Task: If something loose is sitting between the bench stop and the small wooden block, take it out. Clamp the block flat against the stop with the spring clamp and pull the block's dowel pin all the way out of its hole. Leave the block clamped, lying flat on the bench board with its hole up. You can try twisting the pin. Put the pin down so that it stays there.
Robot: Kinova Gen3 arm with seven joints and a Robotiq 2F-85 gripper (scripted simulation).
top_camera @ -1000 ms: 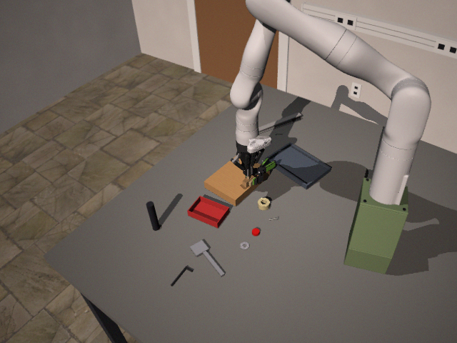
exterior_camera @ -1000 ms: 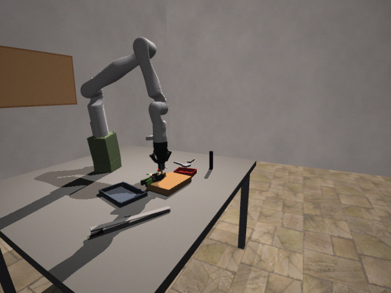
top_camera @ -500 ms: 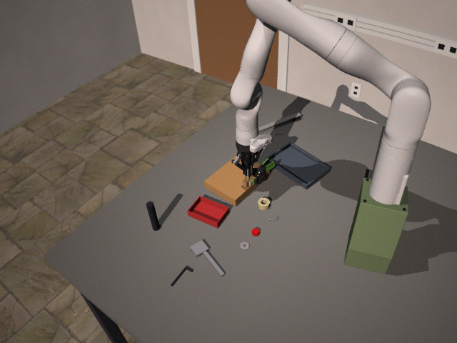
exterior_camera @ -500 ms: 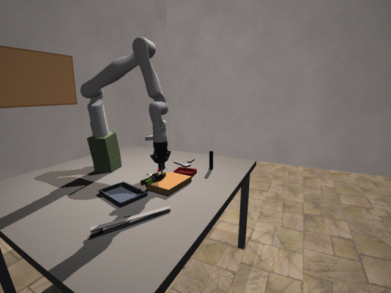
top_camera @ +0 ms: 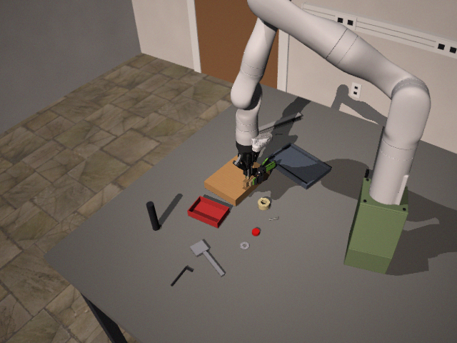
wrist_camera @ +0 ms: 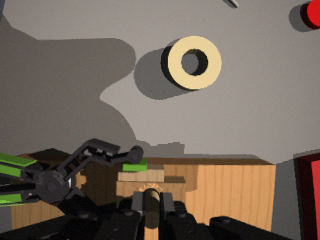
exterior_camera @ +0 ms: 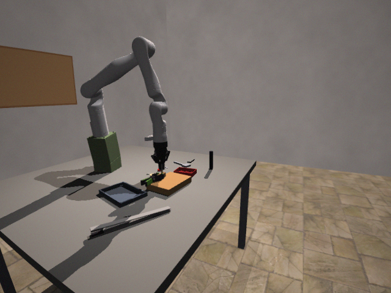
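Working left to right in the wrist view, we note the spring clamp (top_camera: 263, 172) (exterior_camera: 153, 179) (wrist_camera: 52, 186) with its green handles outermost. Next, the gripper (top_camera: 248, 179) (exterior_camera: 161, 170) (wrist_camera: 151, 208) points down, fingers nearly together, pinching the dowel pin (wrist_camera: 151, 212) above the small wooden block (wrist_camera: 126, 189), which sits on the bench board (top_camera: 225, 180) (exterior_camera: 173, 180) (wrist_camera: 230, 200). Beyond the board's near edge lies a cream ring (top_camera: 259, 207) (wrist_camera: 212, 62); farthest right, we see a red tray (top_camera: 218, 222) (exterior_camera: 186, 173) (wrist_camera: 316, 200). We cannot tell how deep the pin sits.

The arm's wrist (top_camera: 246, 127) (exterior_camera: 159, 130) has turned slightly about its upright axis
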